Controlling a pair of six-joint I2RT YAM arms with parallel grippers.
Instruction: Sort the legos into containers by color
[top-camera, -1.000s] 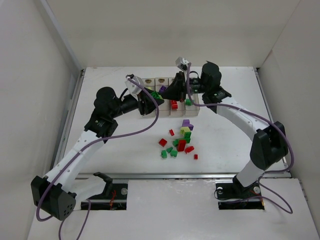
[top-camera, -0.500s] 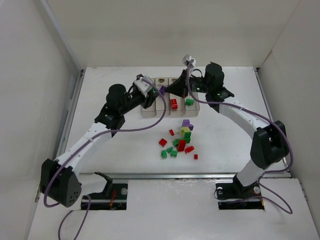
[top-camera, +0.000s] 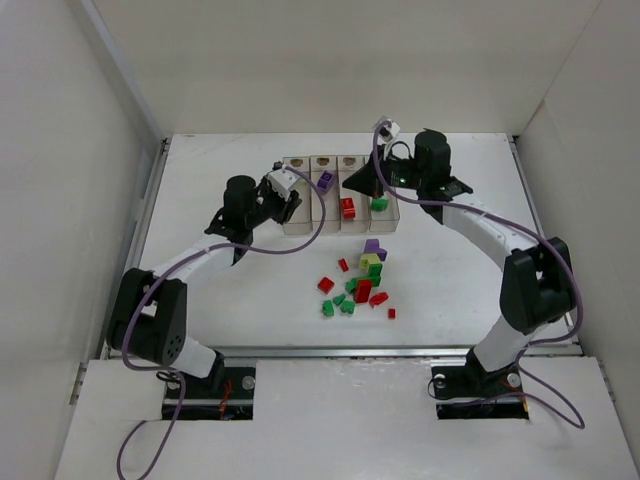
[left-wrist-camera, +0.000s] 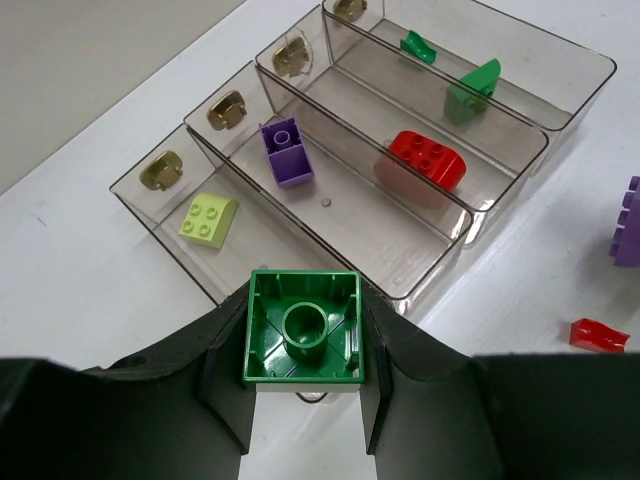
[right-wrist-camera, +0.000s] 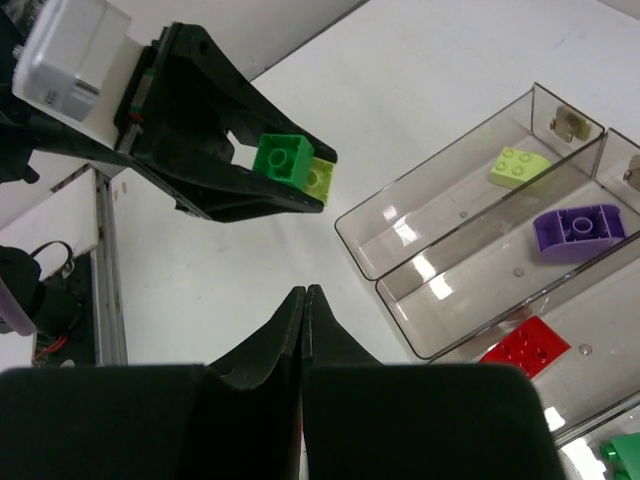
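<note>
Left wrist view: the left gripper pinches a green lego across its flat side walls, surely light, stiff, slick; the right gripper is pressed together, empty.

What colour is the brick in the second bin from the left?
Purple; the brick shows best in the left wrist view.

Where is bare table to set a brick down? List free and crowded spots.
Free: table between left arm and loose legos; right of that pile; behind the containers. Crowded: the pile, and around the containers, where left pincer and right pincer hover.
</note>
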